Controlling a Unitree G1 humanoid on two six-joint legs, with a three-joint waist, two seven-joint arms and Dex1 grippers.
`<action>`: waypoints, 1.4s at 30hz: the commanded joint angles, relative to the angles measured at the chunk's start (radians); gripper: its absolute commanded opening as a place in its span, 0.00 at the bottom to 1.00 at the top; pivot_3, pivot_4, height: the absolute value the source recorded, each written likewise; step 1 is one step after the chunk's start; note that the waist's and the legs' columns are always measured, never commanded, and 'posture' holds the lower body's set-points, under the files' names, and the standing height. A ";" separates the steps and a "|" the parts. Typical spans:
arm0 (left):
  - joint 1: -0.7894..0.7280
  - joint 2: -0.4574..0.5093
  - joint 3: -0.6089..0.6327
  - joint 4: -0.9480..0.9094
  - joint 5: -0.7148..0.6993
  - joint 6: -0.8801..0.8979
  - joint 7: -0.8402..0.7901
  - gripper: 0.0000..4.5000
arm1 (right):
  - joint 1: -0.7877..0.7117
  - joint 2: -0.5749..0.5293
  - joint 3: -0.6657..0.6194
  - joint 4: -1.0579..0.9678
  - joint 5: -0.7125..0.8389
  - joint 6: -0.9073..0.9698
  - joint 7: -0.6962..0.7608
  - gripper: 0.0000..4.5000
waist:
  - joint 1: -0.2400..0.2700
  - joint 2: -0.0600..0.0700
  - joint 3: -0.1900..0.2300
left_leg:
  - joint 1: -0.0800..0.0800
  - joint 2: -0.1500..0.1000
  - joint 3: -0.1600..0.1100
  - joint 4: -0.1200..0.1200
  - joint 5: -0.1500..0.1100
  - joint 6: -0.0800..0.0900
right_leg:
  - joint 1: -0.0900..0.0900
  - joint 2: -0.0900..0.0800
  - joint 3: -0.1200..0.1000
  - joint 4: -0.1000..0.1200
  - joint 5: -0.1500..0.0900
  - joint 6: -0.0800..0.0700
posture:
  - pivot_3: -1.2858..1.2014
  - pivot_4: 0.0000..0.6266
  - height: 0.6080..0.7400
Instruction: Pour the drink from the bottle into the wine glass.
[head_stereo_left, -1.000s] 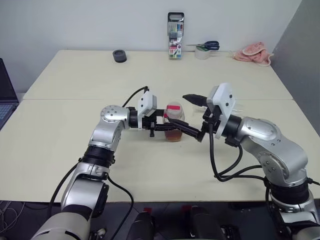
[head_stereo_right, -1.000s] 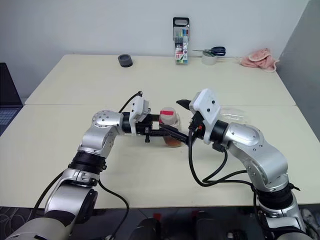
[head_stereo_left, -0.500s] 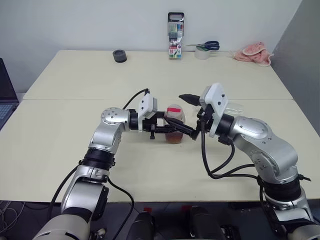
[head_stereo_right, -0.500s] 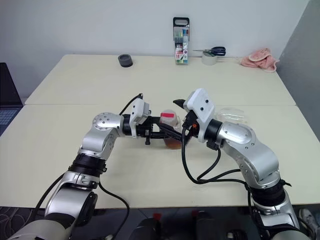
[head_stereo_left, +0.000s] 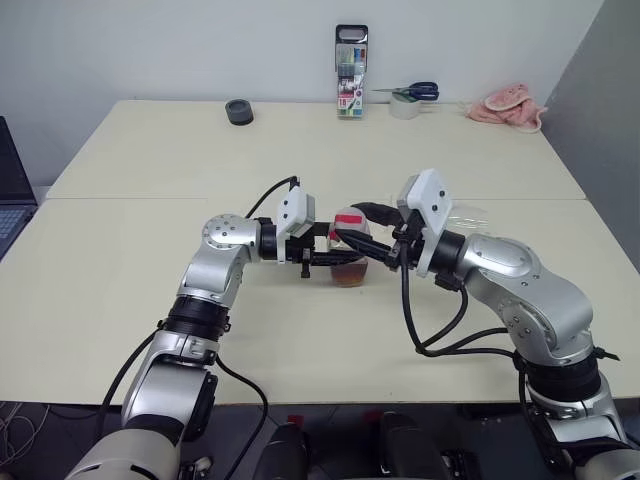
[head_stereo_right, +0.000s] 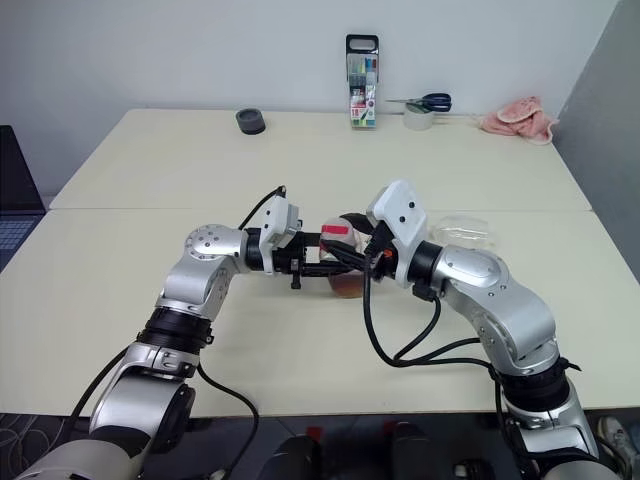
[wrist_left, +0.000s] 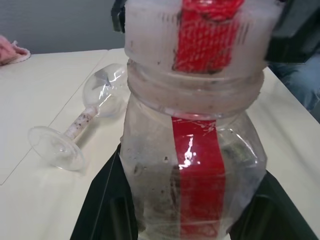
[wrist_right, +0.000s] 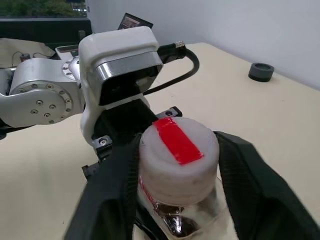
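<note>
The bottle (head_stereo_left: 348, 256) stands upright just above the table's middle, with my left gripper (head_stereo_left: 343, 259) shut on its clear body from the left. The drink (head_stereo_left: 347, 275) is an amber layer at its bottom. A red strip runs down the bottle (wrist_left: 192, 165) and over its white cap (wrist_right: 178, 148). My right gripper (wrist_right: 178, 150) comes in from the right, one black finger (wrist_right: 112, 187) pressed on each side of the cap. The wine glass (wrist_left: 82, 127) lies on its side on the table behind my right wrist, also seen as the wine glass (head_stereo_right: 466, 228).
At the table's far edge stand a marker pack (head_stereo_left: 351, 60), a black tape roll (head_stereo_left: 239, 111), scissors on a white roll (head_stereo_left: 407, 97) and a pink cloth (head_stereo_left: 510, 105). A laptop (head_stereo_left: 10, 190) sits off the left side.
My right gripper's wide-open fingers have closed in on the cap. The left gripper and bottle have stayed put.
</note>
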 joint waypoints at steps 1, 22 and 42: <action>-0.004 0.001 0.008 -0.055 -0.020 -0.007 0.006 0.38 | -0.018 -0.014 0.002 -0.037 -0.017 -0.031 0.008 0.40 | 0.000 0.000 0.000 | 0.000 0.000 0.000 0.000 0.000 0.000 | 0.000 0.000 0.000 0.000 0.000 0.000 | 0.52 0.24 1.00; 0.062 0.028 0.072 -0.115 -0.039 0.071 0.119 0.37 | 0.319 -0.047 -0.281 -0.136 0.110 -0.078 -0.102 0.38 | 0.005 0.000 0.000 | 0.000 0.000 0.000 0.000 0.000 0.000 | 0.000 0.000 0.000 0.000 0.000 0.000 | 0.52 0.24 1.00; 0.051 0.126 0.262 0.040 -0.011 0.017 0.426 0.37 | 0.654 -0.197 -0.167 0.164 -0.172 -0.285 0.056 1.00 | 0.010 -0.001 0.000 | 0.003 0.000 0.001 0.000 0.000 0.000 | 0.003 0.000 0.001 0.000 0.000 0.000 | 0.52 0.24 1.00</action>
